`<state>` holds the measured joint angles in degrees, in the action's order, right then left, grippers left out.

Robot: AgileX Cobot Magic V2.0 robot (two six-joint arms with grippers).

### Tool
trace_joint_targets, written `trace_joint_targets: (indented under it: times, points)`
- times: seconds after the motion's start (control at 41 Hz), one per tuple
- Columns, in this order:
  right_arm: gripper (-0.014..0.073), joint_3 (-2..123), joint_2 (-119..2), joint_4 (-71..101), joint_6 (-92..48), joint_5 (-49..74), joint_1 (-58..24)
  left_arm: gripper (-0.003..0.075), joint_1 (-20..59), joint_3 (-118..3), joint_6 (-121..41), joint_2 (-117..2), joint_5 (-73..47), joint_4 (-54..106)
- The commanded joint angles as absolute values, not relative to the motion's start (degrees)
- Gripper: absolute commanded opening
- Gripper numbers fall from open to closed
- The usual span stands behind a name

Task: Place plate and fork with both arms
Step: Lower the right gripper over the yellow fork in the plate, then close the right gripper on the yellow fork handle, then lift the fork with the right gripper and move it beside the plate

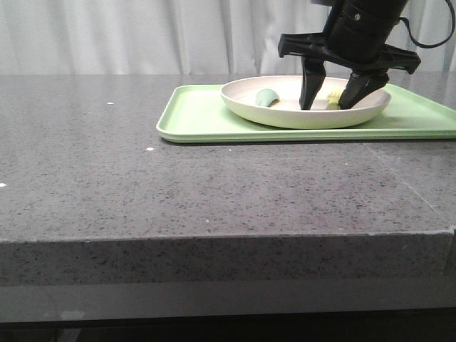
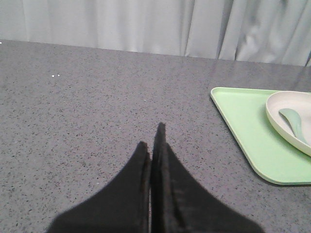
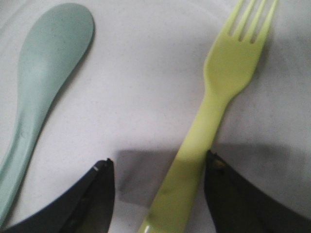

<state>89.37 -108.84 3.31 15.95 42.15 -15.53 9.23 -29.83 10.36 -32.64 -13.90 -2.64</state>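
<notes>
The cream-white plate [image 1: 285, 117] rests on a light green tray [image 1: 199, 117]. Inside the plate lies the pale yellow fork [image 1: 332, 95]. My right gripper [image 1: 328, 105] reaches down into the plate and is open, one finger on each side of the fork. In the right wrist view the fork [image 3: 218, 92] lies flat on the plate [image 3: 141, 73], its handle running between the spread fingers of the gripper [image 3: 159, 159], close to one finger. My left gripper [image 2: 151, 136] is shut and empty over bare table, to the left of the tray [image 2: 243, 131] and plate [image 2: 277, 121]. It is out of the front view.
A sage-green spoon-like piece [image 1: 268, 97] lies in the left part of the plate, and shows as well in the wrist views [image 3: 48, 68] [image 2: 293, 121]. The grey speckled table [image 1: 107, 164] stretches left of the tray. White curtains hang behind.
</notes>
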Motion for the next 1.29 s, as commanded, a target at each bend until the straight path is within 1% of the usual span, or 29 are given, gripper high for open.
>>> trace_joint_targets:
  times: [0.0, 0.171, 0.219, 0.292, 0.877, 1.267]
  points:
    - [0.0379, 91.1, -106.2, 2.8, 15.9, 42.1, -15.4, -0.0018, 9.1, -31.6, 10.3, -32.5, -9.1, -2.7]
    - [0.0118, 91.1, -106.2, 2.7, 15.9, 42.6, -15.4, -0.0018, 9.1, -31.6, 10.3, -32.5, -9.1, -2.7]
    - [0.0066, 91.1, -106.1, 2.7, 15.9, 42.6, -15.4, -0.0018, 9.1, -31.6, 10.3, -32.5, -9.1, -2.7]
    - [0.0028, 91.2, -106.0, 2.7, 15.9, 42.6, -15.4, -0.0018, 9.1, -31.6, 10.3, -32.5, -9.1, -2.7]
    - [0.0024, 91.7, -105.5, 2.8, 15.9, 43.6, -14.4, -0.0018, 9.1, -31.6, 10.3, -32.5, -9.1, -2.7]
    - [0.0024, 91.8, -98.7, 2.7, 15.9, 41.7, -14.4, -0.0018, 9.1, -31.6, 10.3, -32.5, -9.1, -2.7]
